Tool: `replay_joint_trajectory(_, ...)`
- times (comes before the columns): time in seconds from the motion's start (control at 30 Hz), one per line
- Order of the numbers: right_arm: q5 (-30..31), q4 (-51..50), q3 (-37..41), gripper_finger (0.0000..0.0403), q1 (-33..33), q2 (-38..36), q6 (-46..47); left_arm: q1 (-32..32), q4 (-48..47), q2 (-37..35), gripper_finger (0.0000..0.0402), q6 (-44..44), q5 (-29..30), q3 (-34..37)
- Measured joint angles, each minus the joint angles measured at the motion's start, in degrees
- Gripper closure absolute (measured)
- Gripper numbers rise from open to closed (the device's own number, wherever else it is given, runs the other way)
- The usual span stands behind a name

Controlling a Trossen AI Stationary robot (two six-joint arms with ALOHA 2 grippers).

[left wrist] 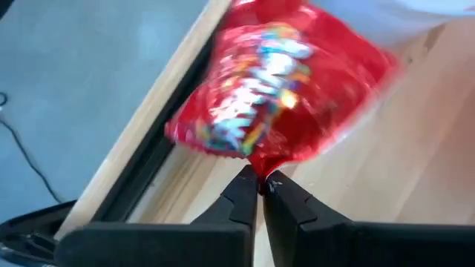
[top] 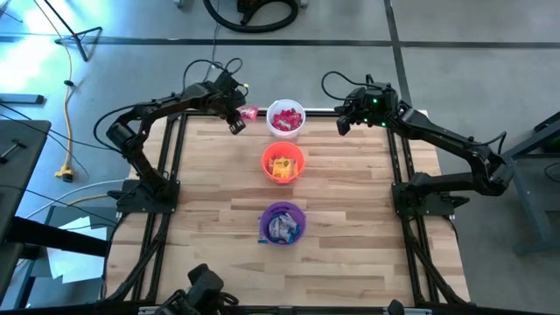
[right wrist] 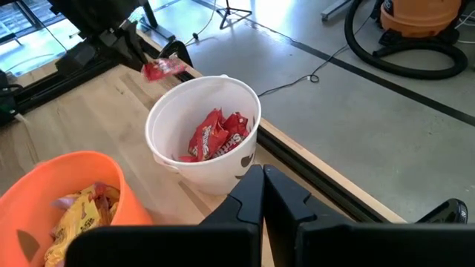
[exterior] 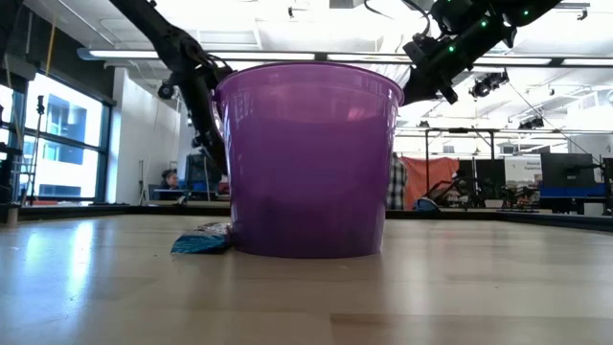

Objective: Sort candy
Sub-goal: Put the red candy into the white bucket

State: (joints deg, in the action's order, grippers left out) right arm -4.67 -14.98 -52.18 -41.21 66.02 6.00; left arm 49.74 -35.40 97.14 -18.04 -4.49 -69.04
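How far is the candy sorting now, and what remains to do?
Mostly done: red candy lies in the white cup, yellow in the orange cup, blue-white in the purple cup. In hand: the left gripper pinches a red candy beside the white cup. Left: one blue candy beside the purple cup.

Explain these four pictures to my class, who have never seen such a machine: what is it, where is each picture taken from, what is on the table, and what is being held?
Two dark robot arms work at a wooden table. One picture looks straight down, one looks level across the tabletop, and two come from cameras on the arms' wrists. Three cups stand in a row: a white cup of red sweets, an orange cup of yellow ones, and a purple cup. The left gripper is shut on a red candy, beside the white cup. The right gripper is shut, holds nothing and waits near the white cup.
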Motion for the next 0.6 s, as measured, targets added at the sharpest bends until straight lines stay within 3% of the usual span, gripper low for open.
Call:
replay_joint_trajectory(0.2, 0.0, 0.0, 0.0, 0.0403, 0.0, 0.0, 0.0, -0.4, -0.2, 0.1, 0.0370, -1.5, -3.3, 0.0)
replay_joint_trajectory(0.33, 0.0, 0.0, 0.0, 0.0403, 0.0, 0.0, 0.0, -1.7, -0.8, 0.1, 0.0397, -2.2, -3.8, 0.0)
replay_joint_trajectory(0.6, 0.0, 0.0, 0.0, 0.0403, 0.0, 0.0, 0.0, -4.1, -1.3, 0.0, 0.0401, -3.7, -3.8, 0.0)
